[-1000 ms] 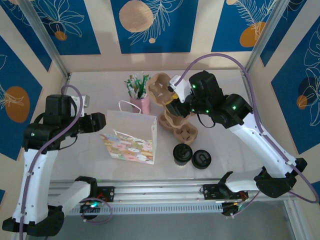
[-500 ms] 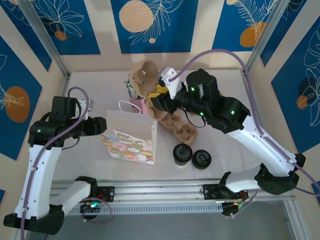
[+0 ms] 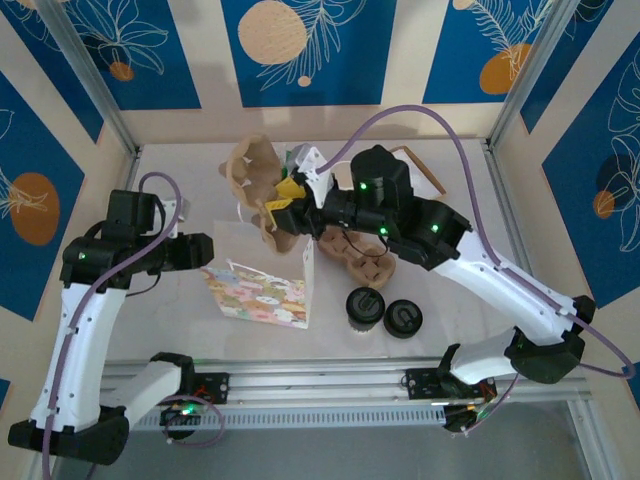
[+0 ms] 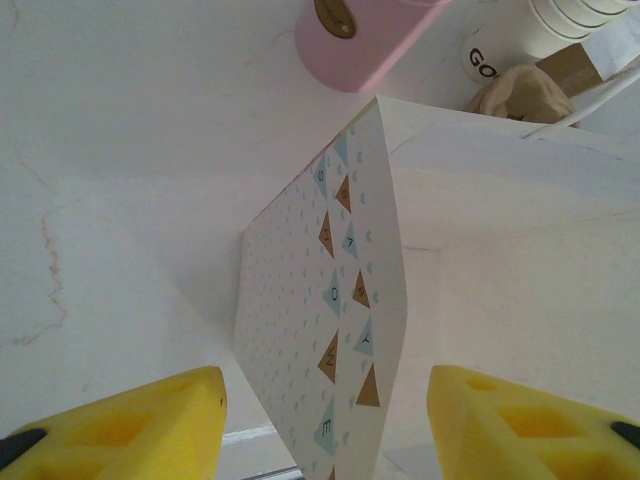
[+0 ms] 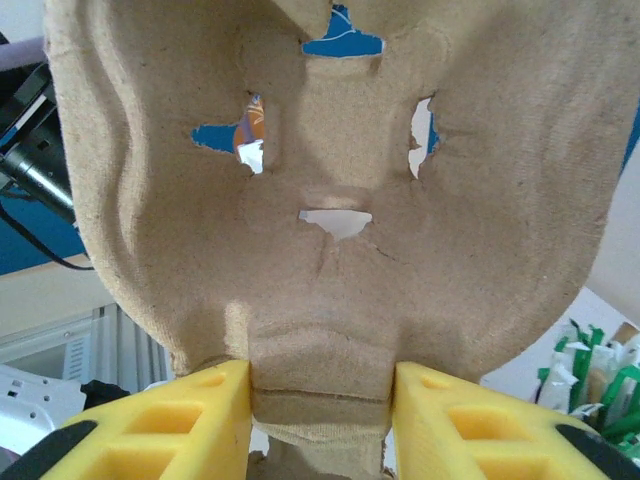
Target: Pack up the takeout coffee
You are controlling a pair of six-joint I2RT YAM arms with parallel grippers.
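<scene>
The takeout coffee, a small cream cup with a round black lid, stands on the table right of the white printed paper bag. My right gripper is shut on a brown pulp cup carrier, held in the air above the bag's back edge. In the right wrist view the carrier rises from between the yellow fingers of that gripper. My left gripper is open at the bag's left side. The bag's corner edge stands between the spread fingers of that gripper, touching neither.
A low black lid piece lies right of the coffee. A second pulp carrier rests on the table under the right arm. A pink cup and white cups stand behind the bag. Blue patterned walls enclose the table.
My right arm has swung left with the pulp carrier, from above the table's middle to over the bag's back edge. The left gripper has barely moved.
</scene>
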